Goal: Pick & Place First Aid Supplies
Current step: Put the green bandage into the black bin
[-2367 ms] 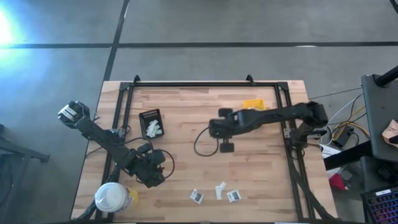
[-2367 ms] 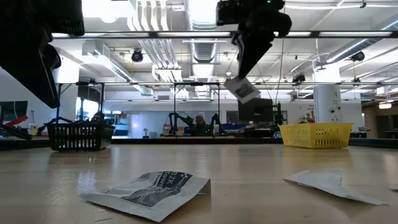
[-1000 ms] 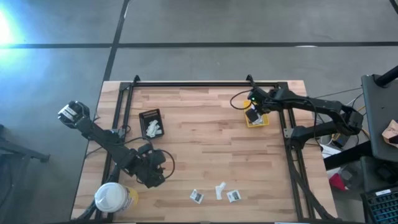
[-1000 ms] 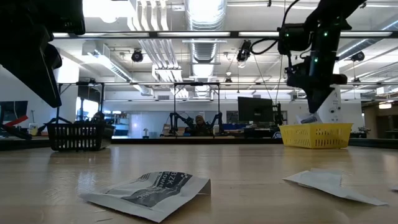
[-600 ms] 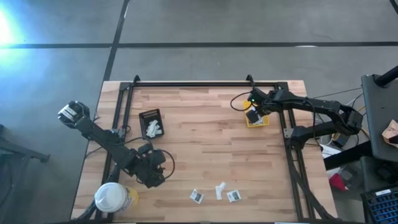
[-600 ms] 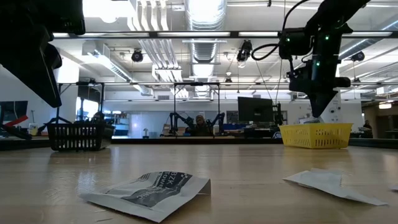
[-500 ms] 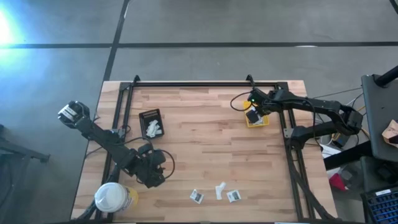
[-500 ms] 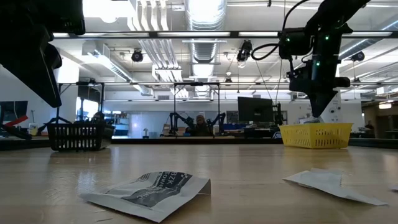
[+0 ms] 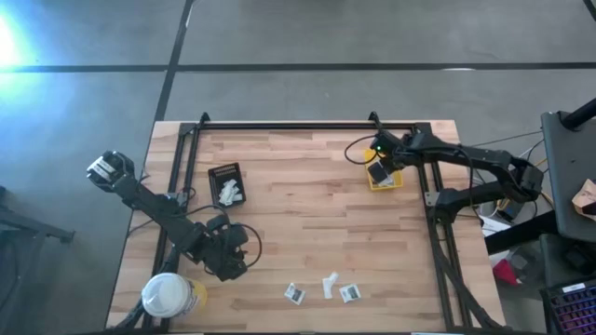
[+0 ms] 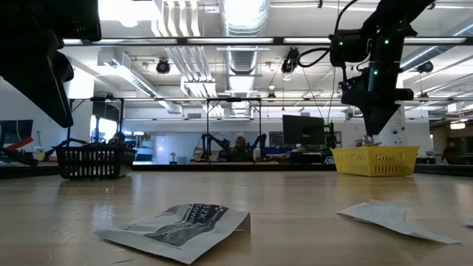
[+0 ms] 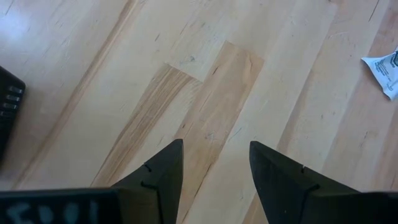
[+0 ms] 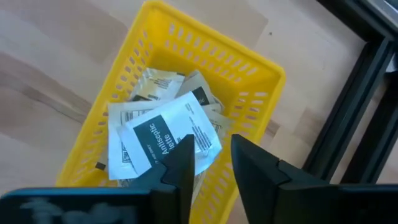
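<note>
My right gripper point(image 12: 212, 146) hangs open just above the small yellow bin point(image 9: 382, 179) at the table's far right. Several first aid packets lie in the bin, with a white one printed "Antiseptic" point(image 12: 165, 140) on top, below the fingers. Three more packets point(image 9: 294, 293) point(image 9: 329, 284) point(image 9: 349, 293) lie flat on the wood near the front edge. My left gripper point(image 11: 216, 146) waits open over bare wood at the front left point(image 9: 231, 259), and one packet point(image 11: 382, 68) shows off to its side.
A black tray point(image 9: 226, 184) holding white packets sits at the table's left middle. A yellow tub with a white lid point(image 9: 168, 296) stands at the front left corner. A black frame point(image 9: 307, 126) runs along the table's far and side edges. Bare wood lies between the bins.
The white packet that hung from my right gripper just above the yellow bin has dropped from the fingers into the bin. The gripper itself has kept its place over the bin.
</note>
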You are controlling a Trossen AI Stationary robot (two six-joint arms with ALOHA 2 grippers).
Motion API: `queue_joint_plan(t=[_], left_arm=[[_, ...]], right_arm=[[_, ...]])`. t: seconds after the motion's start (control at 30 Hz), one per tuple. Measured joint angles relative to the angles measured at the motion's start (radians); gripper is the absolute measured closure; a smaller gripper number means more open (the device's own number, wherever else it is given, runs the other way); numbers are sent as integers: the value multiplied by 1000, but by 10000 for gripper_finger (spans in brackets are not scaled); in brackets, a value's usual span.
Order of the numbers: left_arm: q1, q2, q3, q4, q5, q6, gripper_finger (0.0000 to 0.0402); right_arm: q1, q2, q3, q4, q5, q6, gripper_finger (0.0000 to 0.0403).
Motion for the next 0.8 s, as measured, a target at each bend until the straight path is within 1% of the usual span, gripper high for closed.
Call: queue_joint_plan(t=[0.13,0.2,0.3,0.4,0.63,0.8], left_arm=[[0,0,0,7,0,14,225],[0,0,0,38,0,42,225],[0,0,0,121,-1,114,225],[0,0,0,225,-1,214,225],[0,18,0,425,-1,426,225],[0,55,1,489,0,471,225]], right_arm=[[0,-1,45,-43,-4,7,283],[1,-3,73,-78,-5,10,279],[17,-13,103,-132,-18,53,276],[62,-30,111,-131,-53,75,275],[291,-35,111,-122,-61,191,287],[480,-35,111,-81,-52,304,296]])
